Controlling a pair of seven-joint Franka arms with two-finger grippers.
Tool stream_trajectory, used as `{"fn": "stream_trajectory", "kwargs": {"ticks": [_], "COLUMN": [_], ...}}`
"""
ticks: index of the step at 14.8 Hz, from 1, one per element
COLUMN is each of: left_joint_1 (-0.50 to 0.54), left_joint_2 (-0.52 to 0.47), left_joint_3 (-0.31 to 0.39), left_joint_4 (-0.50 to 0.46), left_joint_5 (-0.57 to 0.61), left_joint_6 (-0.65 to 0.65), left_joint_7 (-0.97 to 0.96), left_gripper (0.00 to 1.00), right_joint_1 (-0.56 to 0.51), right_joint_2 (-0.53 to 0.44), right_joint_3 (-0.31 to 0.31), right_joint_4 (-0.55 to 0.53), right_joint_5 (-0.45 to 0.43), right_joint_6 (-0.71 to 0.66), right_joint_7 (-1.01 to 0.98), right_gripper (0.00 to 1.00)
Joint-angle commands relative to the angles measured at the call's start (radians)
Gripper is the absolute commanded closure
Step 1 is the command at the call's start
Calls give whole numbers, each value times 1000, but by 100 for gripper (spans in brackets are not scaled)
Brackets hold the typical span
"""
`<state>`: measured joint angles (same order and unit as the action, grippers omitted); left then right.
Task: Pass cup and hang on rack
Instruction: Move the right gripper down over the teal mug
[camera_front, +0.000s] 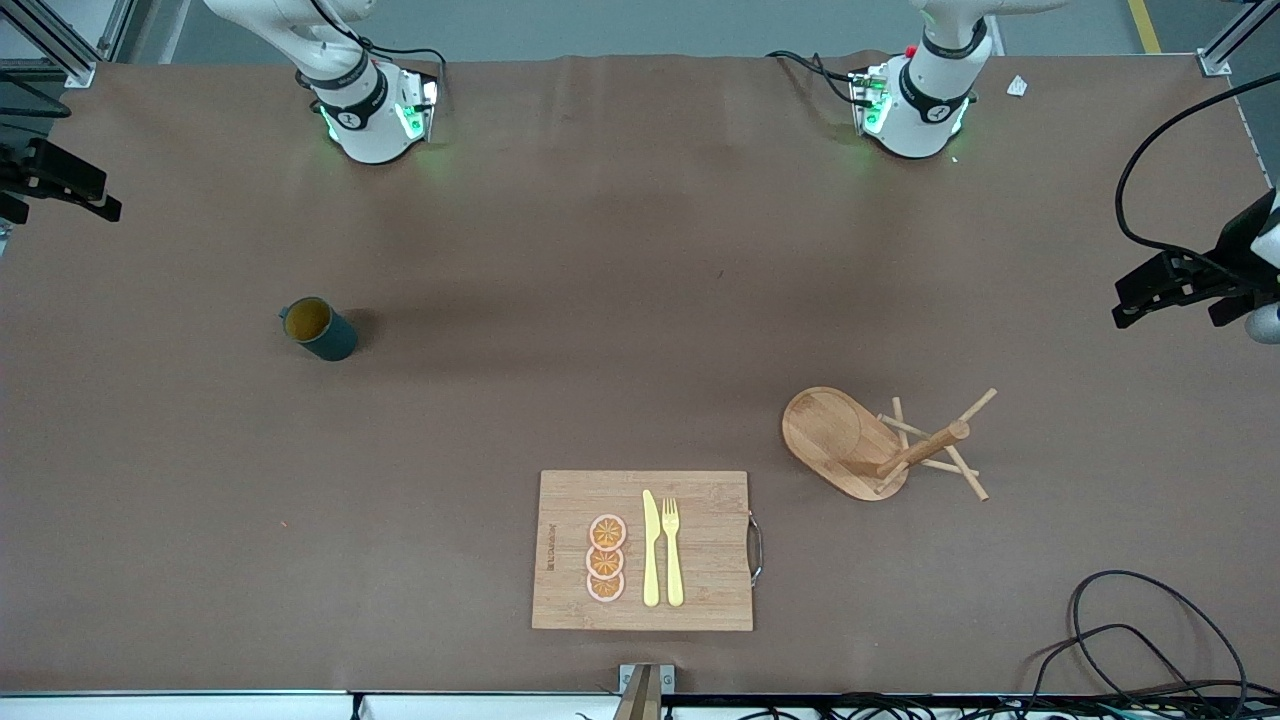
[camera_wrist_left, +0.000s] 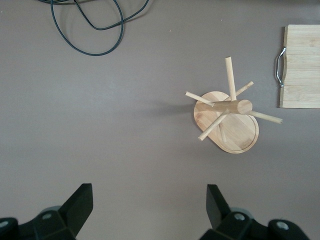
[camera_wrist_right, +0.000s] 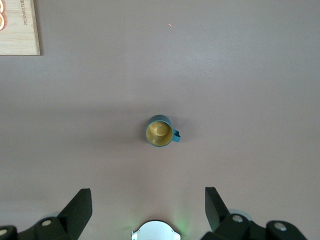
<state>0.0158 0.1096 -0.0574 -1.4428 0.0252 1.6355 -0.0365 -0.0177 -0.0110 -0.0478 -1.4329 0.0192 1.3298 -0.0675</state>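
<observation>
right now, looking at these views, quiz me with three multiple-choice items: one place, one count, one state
1. Where does the small dark teal ribbed cup stand?
A. on the bamboo cutting board
B. on the table toward the right arm's end
C. on the rack

2. How many orange slices lie on the rectangular bamboo cutting board?
A. two
B. three
C. five

3. How is the right gripper?
A. open, holding nothing
B. shut on the cup
C. shut on a fork

Key: 1 B, it sits alone on brown table; 2 B, three in a row; 3 A, fingers apart above the cup.
</observation>
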Motion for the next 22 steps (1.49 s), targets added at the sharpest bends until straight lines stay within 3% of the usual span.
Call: {"fn": "stream_trajectory", "kwargs": {"ticks": [1,9,12,16,20,22], "left_joint_1": [12,24,24,24,23,23], "left_joint_2": [-5,1,2,-2,-2,-1], "left_joint_3": [-2,-1,-1,-1,-1,-1], "left_joint_4": [10,8,8,4,12,12], "left_joint_5": [-20,-10,-10,-11,-13,-14], "left_joint_6": [-9,3,3,-6,-3,1], "left_joint_7": [-11,-59,-57,-57,-57,-60], "left_gripper": [0,0,0,0,0,0], "right_joint_1": [-5,-8,-10,-15,-50,-50], "right_joint_2": [-4,-4,-59,-159,-167,-188], "right_joint_3": [6,5,3,0,0,0], "right_joint_4": [-3,-38,-193,-491,-627,-743], "right_joint_5": [5,8,21,27,65,71], "right_joint_6": [3,14,127,354,451,579], "right_joint_7": [14,15,15,14,14,14], "right_gripper": [0,0,0,0,0,0]}}
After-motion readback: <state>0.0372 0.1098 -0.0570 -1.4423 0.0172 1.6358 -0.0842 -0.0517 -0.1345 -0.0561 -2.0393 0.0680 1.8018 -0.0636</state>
